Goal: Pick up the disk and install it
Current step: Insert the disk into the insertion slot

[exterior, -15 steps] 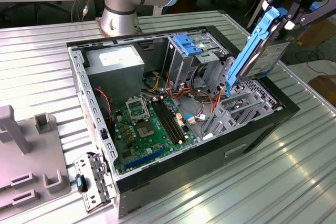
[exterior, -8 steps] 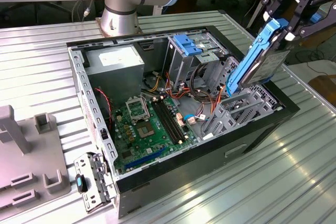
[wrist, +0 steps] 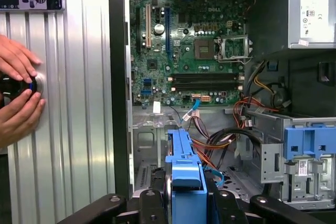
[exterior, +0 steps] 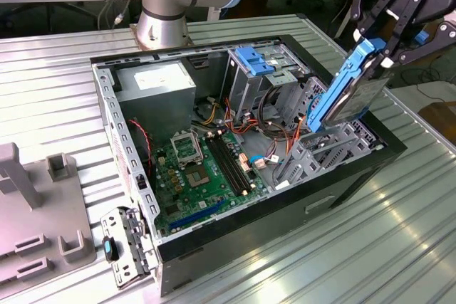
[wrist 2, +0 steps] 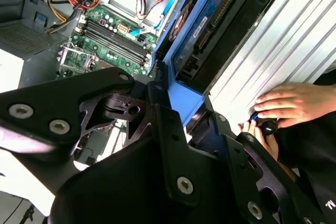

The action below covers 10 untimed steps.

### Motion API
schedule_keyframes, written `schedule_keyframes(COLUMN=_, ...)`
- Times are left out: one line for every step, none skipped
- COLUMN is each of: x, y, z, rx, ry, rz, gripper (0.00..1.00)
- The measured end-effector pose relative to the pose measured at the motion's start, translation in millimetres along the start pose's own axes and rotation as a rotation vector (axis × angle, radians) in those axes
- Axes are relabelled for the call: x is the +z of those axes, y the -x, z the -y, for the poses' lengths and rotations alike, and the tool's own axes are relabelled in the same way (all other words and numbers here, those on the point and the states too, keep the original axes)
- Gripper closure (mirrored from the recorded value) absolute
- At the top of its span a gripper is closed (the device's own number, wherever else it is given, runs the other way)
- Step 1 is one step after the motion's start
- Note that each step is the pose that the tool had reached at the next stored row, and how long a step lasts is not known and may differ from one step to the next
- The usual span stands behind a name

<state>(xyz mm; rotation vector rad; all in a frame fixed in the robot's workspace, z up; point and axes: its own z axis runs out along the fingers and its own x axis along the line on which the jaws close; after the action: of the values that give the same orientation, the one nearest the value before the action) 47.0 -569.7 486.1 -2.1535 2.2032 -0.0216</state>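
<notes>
Overhead, gripper (exterior: 379, 53) clenched on the blue-framed disk (exterior: 349, 94), disk hung steeply tilted above the open computer case (exterior: 285, 211), near its drive cage (exterior: 320, 151).

gripper (exterior: 375, 53): up over the case (exterior: 235, 229) at its drive-bay end, upper body chopped off by the exterior view's top edge
disk (exterior: 350, 87): top end buried in the gripper's clamp; lower tip sits against the case's cage metal, can't tell if it touches
arm base (exterior: 165, 16): behind the case, cut off above the joint
hands (wrist: 18, 116): beside the case, wrists run out of frame
dark knob thing (wrist: 18, 85): under those hands, mostly covered, no idea what it is
grey fixture (exterior: 35, 211): past the case's near end, sliced by the edge
</notes>
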Motion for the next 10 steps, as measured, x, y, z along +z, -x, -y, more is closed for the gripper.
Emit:
schedule_keyframes(x=2.0, y=-0.1, z=0.2, rx=0.001, ry=-0.0002, rz=-0.0056, gripper=0.63)
schedule_keyframes(x=2.7, y=-0.1, z=0.5, rx=0.001, ry=-0.0005, rz=-0.0209, gripper=0.63)
schedule_keyframes(x=3.5, y=-0.1, z=0.8, rx=0.0, ry=-0.0006, rz=-0.0305, gripper=0.63)
schedule_keyframes(x=4.5, y=-0.1, z=0.9, rx=0.0, ry=-0.0005, rz=-0.0313, gripper=0.63)
schedule_keyframes(x=6.4, y=-0.2, z=1.5, rx=0.0, ry=-0.0002, rz=-0.0314, gripper=0.63)
schedule_keyframes(x=8.1, y=-0.2, z=2.2, rx=0.0, ry=0.0002, rz=-0.0314, gripper=0.63)
schedule_keyframes(x=9.4, y=-0.2, z=2.8, rx=0.001, ry=0.0004, rz=-0.0314, gripper=0.63)
schedule_keyframes(x=10.6, y=-0.2, z=3.2, rx=0.002, ry=0.0006, rz=-0.0315, gripper=0.63)
schedule_keyframes(x=11.9, y=-0.3, z=3.3, rx=0.002, ry=0.0009, rz=-0.0312, gripper=0.63)
schedule_keyframes(x=13.4, y=-0.3, z=3.2, rx=0.003, ry=0.0012, rz=-0.0302, gripper=0.63)
